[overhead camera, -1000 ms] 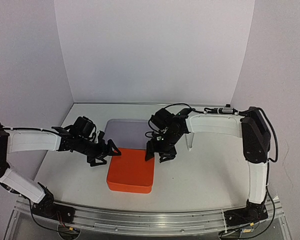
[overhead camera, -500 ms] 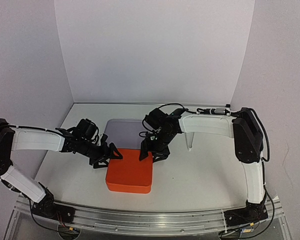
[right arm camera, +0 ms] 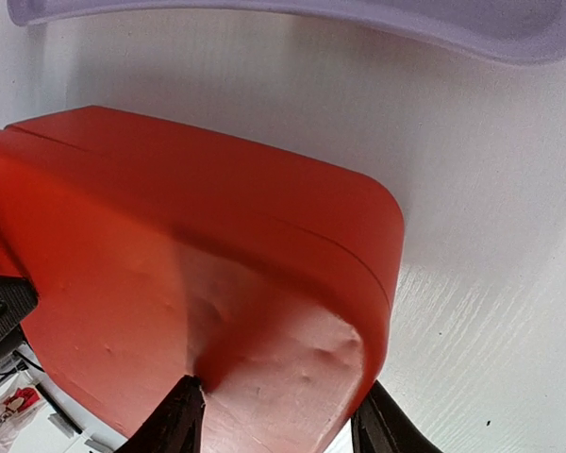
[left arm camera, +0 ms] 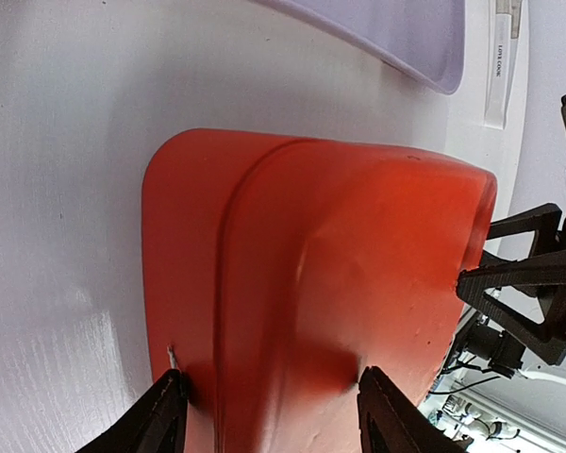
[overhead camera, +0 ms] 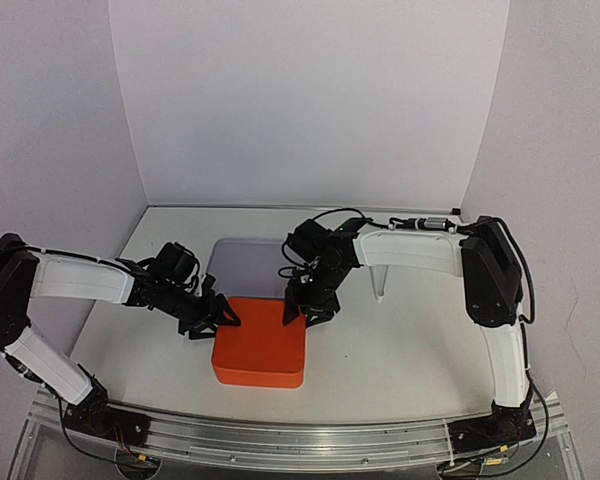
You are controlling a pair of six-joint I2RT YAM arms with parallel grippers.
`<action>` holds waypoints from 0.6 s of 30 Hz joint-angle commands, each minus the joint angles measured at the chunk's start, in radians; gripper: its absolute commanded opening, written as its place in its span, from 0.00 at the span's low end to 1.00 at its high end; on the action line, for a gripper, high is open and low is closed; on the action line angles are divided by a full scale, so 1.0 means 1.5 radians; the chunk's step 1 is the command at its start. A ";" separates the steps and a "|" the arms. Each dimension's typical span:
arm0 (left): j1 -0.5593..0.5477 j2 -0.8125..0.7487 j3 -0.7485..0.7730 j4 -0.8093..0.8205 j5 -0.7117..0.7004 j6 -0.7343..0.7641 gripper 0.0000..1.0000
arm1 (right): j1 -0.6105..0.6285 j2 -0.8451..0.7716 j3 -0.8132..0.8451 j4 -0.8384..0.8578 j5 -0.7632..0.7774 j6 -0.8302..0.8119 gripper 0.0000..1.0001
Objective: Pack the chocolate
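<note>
An orange box (overhead camera: 260, 345) with its lid on sits on the white table, near the middle front. My left gripper (overhead camera: 218, 318) is at its far left corner. In the left wrist view the left gripper (left arm camera: 275, 408) has one fingertip on the side wall and the other pressing the top of the orange box (left arm camera: 340, 245). My right gripper (overhead camera: 307, 310) is at the far right corner. The right wrist view shows the right gripper (right arm camera: 281, 417) pinching that corner of the orange box (right arm camera: 170, 245), whose surface is dented. The chocolate is hidden.
A pale purple tray (overhead camera: 252, 262) lies flat just behind the box, also seen as the purple tray (right arm camera: 453, 28). A small white strip lies flat to the right of the right gripper. White walls enclose the back and sides.
Both grippers have moved in onto the box's far corners, the right one leftward, and their jaws have narrowed onto it. The box has barely shifted.
</note>
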 commanded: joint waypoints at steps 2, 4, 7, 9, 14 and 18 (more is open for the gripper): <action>-0.014 0.017 -0.016 0.072 0.055 0.001 0.60 | 0.033 0.037 0.030 0.029 -0.046 0.012 0.48; -0.015 0.023 -0.025 0.089 0.063 -0.002 0.60 | 0.039 0.050 0.036 0.028 -0.056 0.011 0.47; -0.015 0.039 -0.031 0.107 0.072 -0.005 0.57 | 0.046 0.070 0.041 0.027 -0.071 0.010 0.42; -0.016 0.049 -0.032 0.112 0.073 -0.007 0.54 | 0.047 0.076 0.034 0.027 -0.074 0.016 0.40; -0.017 0.064 -0.043 0.120 0.067 -0.015 0.48 | 0.048 0.087 0.006 0.026 -0.074 0.029 0.39; -0.017 0.078 -0.058 0.126 0.057 -0.028 0.41 | 0.048 0.101 -0.011 0.026 -0.078 0.041 0.38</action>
